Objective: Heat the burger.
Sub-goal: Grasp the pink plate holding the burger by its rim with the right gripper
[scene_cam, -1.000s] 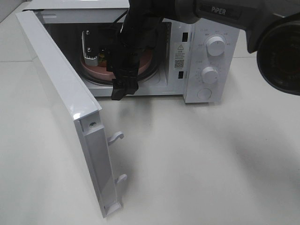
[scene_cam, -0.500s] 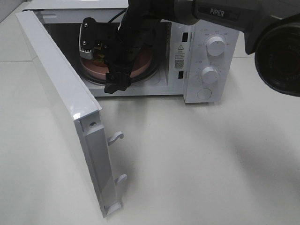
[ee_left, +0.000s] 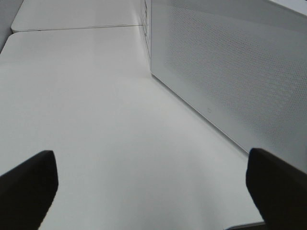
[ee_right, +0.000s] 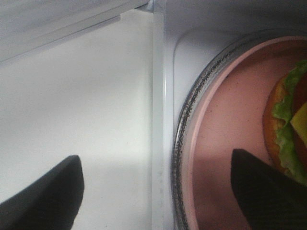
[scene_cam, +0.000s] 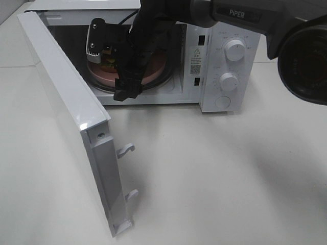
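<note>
Pink plate [ee_right: 225, 143] bears burger [ee_right: 284, 125], clearest from right wrist.

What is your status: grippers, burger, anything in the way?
Left gripper open, empty, over white table. Right gripper open, empty, in white microwave mouth. Small round burger with green lettuce on round pink plate inside. Door open; right arm in doorway.
</note>
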`<state>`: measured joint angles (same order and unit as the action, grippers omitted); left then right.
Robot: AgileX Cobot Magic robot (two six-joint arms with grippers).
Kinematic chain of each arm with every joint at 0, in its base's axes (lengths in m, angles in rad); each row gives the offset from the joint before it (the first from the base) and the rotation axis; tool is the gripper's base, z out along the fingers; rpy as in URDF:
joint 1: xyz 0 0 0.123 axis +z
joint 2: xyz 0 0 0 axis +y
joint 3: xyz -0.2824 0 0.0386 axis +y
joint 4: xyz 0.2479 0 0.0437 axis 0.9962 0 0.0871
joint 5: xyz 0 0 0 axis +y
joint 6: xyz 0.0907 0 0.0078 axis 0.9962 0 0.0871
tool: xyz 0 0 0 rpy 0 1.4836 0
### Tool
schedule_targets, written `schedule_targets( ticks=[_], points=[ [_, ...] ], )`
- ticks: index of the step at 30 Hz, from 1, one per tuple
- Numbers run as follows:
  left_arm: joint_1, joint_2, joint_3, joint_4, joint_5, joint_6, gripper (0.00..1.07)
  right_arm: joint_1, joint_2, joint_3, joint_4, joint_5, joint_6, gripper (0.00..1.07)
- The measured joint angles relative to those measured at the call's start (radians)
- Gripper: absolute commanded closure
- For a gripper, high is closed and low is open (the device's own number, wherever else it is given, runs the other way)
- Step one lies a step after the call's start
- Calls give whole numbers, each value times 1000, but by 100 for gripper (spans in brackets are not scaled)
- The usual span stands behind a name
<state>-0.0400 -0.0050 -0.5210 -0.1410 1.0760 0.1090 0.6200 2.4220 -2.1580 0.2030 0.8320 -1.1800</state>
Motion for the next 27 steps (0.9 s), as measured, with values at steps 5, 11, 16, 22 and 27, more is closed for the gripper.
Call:
schedule_targets(
  ticks=[5,11,16,22,27],
  points=[
    [0,0,0,0,0,0,4,0,0,-1,0,0,0,25],
    [0,0,0,0,0,0,4,0,0,-1,-3,0,0,25],
    [0,0,0,0,0,0,4,0,0,-1,-3,0,0,26],
    [0,0,0,0,0,0,4,0,0,-1,-5,0,0,26],
    [0,0,0,0,0,0,4,0,0,-1,-11,-1,0,26]
  ],
)
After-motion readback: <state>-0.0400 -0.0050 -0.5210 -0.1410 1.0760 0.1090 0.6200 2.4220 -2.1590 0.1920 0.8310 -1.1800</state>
